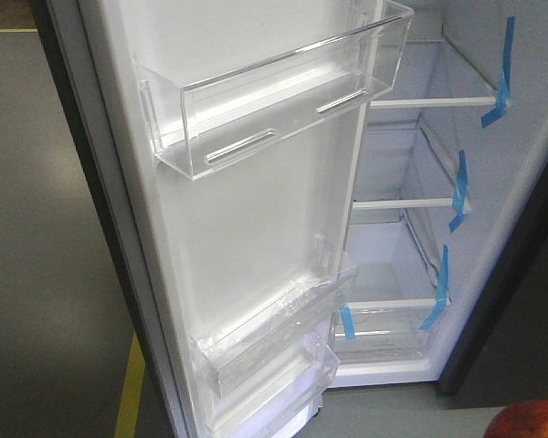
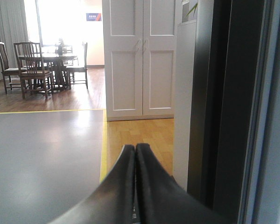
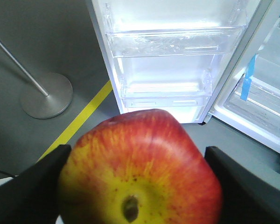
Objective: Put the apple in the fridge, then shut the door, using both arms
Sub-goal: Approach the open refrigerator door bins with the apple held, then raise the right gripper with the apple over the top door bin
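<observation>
My right gripper (image 3: 137,161) is shut on the red-and-yellow apple (image 3: 140,172), a black finger pressed to each side; the apple's top also peeks in at the front view's lower right corner (image 1: 532,420). The fridge (image 1: 411,274) stands open ahead, showing its white interior, white shelves and blue tape strips (image 1: 502,78). Its door (image 1: 247,219) is swung wide to the left, with clear bins (image 1: 283,100) on its white inside; in the right wrist view the door (image 3: 172,70) lies beyond the apple. My left gripper (image 2: 135,148) is shut and empty, beside the door's dark outer edge (image 2: 233,102).
A yellow floor line (image 1: 131,388) runs past the door's foot. A round metal stand base (image 3: 45,95) sits on the grey floor to the left. Behind the door, a white panelled cabinet (image 2: 140,56) and a dining table with chairs (image 2: 42,65) are in the left wrist view.
</observation>
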{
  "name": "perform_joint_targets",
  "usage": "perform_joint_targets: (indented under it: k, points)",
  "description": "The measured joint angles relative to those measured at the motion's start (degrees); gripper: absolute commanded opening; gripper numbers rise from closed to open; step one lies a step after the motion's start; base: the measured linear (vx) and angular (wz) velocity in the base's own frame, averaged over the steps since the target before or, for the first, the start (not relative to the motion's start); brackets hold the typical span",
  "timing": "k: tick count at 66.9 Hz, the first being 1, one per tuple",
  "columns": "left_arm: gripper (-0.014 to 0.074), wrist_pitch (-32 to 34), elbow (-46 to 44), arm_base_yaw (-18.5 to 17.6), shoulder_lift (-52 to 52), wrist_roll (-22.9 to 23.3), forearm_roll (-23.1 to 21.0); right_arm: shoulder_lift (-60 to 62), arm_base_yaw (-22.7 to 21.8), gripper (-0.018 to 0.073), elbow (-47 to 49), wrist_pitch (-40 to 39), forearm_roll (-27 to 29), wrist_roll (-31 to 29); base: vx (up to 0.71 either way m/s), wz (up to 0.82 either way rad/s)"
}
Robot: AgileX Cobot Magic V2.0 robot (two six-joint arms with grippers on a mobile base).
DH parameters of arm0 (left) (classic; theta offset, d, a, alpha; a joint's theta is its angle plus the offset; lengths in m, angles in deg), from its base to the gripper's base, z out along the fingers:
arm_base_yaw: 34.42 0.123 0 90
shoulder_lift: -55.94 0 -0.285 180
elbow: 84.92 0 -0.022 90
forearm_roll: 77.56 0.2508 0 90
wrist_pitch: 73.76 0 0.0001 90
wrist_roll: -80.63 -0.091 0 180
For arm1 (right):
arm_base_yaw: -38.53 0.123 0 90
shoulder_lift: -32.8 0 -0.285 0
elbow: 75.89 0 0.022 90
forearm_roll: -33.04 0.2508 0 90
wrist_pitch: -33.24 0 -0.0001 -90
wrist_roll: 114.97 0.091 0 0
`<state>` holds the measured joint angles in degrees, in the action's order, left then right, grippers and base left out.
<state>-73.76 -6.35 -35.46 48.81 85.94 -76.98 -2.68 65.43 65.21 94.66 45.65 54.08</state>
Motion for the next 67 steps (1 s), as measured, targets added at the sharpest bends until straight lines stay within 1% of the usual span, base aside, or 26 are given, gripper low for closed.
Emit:
perform_joint_targets:
  k: [60, 67]
  points:
    - [-0.0006, 0.0, 0.0, 0.0, 0.0, 0.0, 0.0, 0.0, 0.0, 0.0213, 0.0, 0.0, 0.0, 0.0, 0.0, 0.0]
    - [-0.0006, 0.0, 0.0, 0.0, 0.0, 0.0, 0.0, 0.0, 0.0, 0.0213, 0.0, 0.0, 1.2, 0.0, 0.0, 0.0]
